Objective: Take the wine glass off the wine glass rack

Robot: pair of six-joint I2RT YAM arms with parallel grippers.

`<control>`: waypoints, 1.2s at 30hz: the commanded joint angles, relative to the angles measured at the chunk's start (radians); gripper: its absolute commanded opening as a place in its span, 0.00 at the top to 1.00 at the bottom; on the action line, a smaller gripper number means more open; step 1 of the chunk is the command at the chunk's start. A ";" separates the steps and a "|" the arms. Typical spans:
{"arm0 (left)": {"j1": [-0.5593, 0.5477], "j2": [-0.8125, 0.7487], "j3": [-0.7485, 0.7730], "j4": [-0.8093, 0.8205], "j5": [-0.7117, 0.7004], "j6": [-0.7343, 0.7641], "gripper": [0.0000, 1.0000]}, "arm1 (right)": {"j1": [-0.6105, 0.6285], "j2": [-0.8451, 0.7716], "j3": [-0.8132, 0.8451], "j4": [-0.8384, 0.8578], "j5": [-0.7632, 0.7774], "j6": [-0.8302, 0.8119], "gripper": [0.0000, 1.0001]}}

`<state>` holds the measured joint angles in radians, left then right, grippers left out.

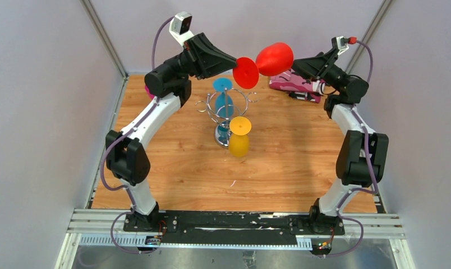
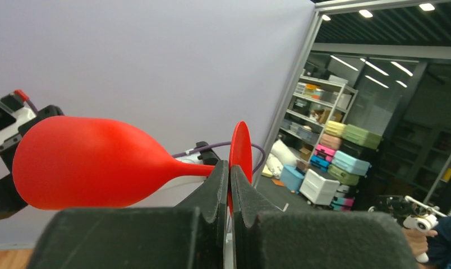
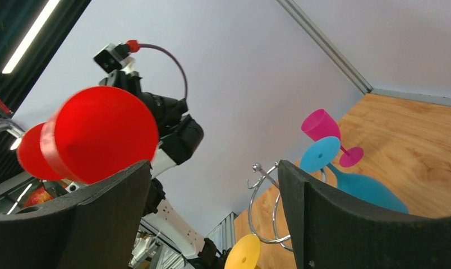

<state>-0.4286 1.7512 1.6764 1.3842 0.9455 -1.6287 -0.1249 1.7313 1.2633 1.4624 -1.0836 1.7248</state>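
My left gripper (image 1: 234,60) is shut on the round foot of a red wine glass (image 1: 274,58) and holds it sideways in the air, above and behind the wine glass rack (image 1: 226,109). In the left wrist view my fingers (image 2: 230,168) pinch the red foot edge-on, and the bowl (image 2: 94,162) sticks out to the left. My right gripper (image 1: 297,66) is open, right next to the bowl. In the right wrist view the red glass (image 3: 100,134) lies above my left finger, outside the gap (image 3: 212,168). The chrome rack (image 3: 265,196) still carries a blue glass (image 1: 224,101) and a yellow glass (image 1: 239,137).
A pink and white patterned object (image 1: 293,84) lies at the back right of the wooden table (image 1: 173,174). A magenta glass (image 3: 321,124) stands on the table beyond the rack. Grey walls close in the back and both sides.
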 commanded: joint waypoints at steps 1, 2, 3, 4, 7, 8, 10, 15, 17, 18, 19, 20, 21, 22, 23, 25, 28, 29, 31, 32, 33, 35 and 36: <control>0.014 0.035 0.045 0.188 0.021 -0.111 1.00 | -0.013 -0.103 -0.001 0.134 -0.010 0.011 0.11; 0.019 0.041 0.043 0.187 0.017 -0.110 1.00 | -0.013 -0.121 -0.002 0.134 -0.008 0.008 0.11; 0.023 0.045 0.041 0.187 0.014 -0.108 1.00 | -0.013 -0.136 -0.003 0.134 -0.005 0.006 0.11; 0.023 0.048 0.038 0.188 0.013 -0.106 1.00 | -0.011 -0.152 -0.002 0.134 -0.003 0.006 0.10; 0.026 0.052 0.033 0.187 0.010 -0.100 1.00 | -0.007 -0.179 0.001 0.134 -0.001 0.014 0.10; 0.028 0.055 0.032 0.188 0.008 -0.101 1.00 | -0.005 -0.187 0.000 0.134 -0.001 0.014 0.10; 0.029 0.059 0.032 0.188 0.007 -0.105 1.00 | 0.003 -0.199 -0.001 0.134 -0.004 0.015 0.10; 0.031 0.071 0.039 0.188 0.011 -0.102 1.00 | 0.070 -0.192 0.035 0.134 -0.019 0.020 0.09; 0.031 0.085 0.050 0.188 0.015 -0.102 1.00 | 0.109 -0.178 0.062 0.134 -0.023 0.022 0.09; 0.031 0.094 0.061 0.188 0.018 -0.105 1.00 | 0.121 -0.171 0.077 0.134 -0.026 0.024 0.09; 0.031 0.103 0.071 0.187 0.020 -0.111 1.00 | 0.157 -0.165 0.091 0.134 -0.029 0.023 0.09; 0.032 0.114 0.082 0.187 0.024 -0.118 1.00 | 0.171 -0.160 0.104 0.134 -0.030 0.022 0.10; 0.032 0.123 0.091 0.188 0.027 -0.123 1.00 | 0.181 -0.159 0.114 0.134 -0.031 0.022 0.10; 0.033 0.129 0.097 0.188 0.031 -0.126 1.00 | 0.190 -0.159 0.125 0.134 -0.032 0.020 0.11; 0.035 0.133 0.099 0.187 0.034 -0.125 1.00 | 0.195 -0.162 0.133 0.134 -0.030 0.019 0.11; 0.043 0.140 0.100 0.187 0.038 -0.121 1.00 | 0.206 -0.169 0.147 0.134 -0.032 0.019 0.11; 0.063 0.150 0.100 0.188 0.038 -0.124 1.00 | 0.212 -0.192 0.147 0.134 -0.035 0.011 0.12; 0.071 0.154 0.100 0.188 0.038 -0.125 1.00 | 0.212 -0.202 0.143 0.134 -0.035 0.008 0.13; 0.085 0.161 0.101 0.188 0.038 -0.127 1.00 | 0.213 -0.223 0.130 0.134 -0.035 0.002 0.15; 0.093 0.163 0.103 0.188 0.034 -0.131 1.00 | 0.214 -0.232 0.125 0.134 -0.036 -0.001 0.16; 0.100 0.167 0.106 0.188 0.034 -0.134 1.00 | 0.214 -0.238 0.118 0.134 -0.036 -0.003 0.17; 0.108 0.173 0.115 0.188 0.036 -0.142 1.00 | 0.214 -0.244 0.108 0.134 -0.034 -0.005 0.20; 0.109 0.175 0.120 0.189 0.036 -0.145 1.00 | 0.214 -0.241 0.107 0.134 -0.032 -0.005 0.23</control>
<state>-0.3389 1.9026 1.7588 1.5139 0.9653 -1.7638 0.0746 1.5414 1.3777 1.5177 -1.1007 1.7344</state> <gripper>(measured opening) 0.053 0.807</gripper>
